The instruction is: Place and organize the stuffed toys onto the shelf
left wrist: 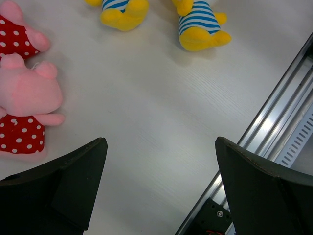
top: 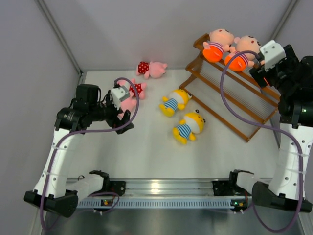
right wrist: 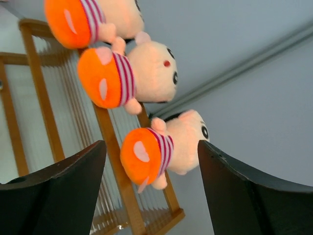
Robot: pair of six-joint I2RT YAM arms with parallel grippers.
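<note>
The brown wooden shelf [top: 234,100] stands at the right. Three peach dolls with orange shorts sit along its top tier: in the right wrist view a far one [right wrist: 93,19], a middle one [right wrist: 129,73] and a near one [right wrist: 164,149]. The top view shows two of them [top: 217,44], [top: 242,55]. My right gripper [top: 260,68] [right wrist: 151,142] is open, its jaws wide on either side of the near doll without touching it. Two yellow dolls [top: 175,101], [top: 190,126] and three pink dolls [top: 151,68], [top: 136,89], [left wrist: 29,93] lie on the table. My left gripper [top: 124,116] [left wrist: 161,147] is open and empty above the table, in front of the pink dolls.
The shelf's two lower tiers [top: 222,105] hold nothing. White walls close in the table at the left and back. An aluminium rail [top: 161,188] [left wrist: 274,122] with both arm bases runs along the near edge.
</note>
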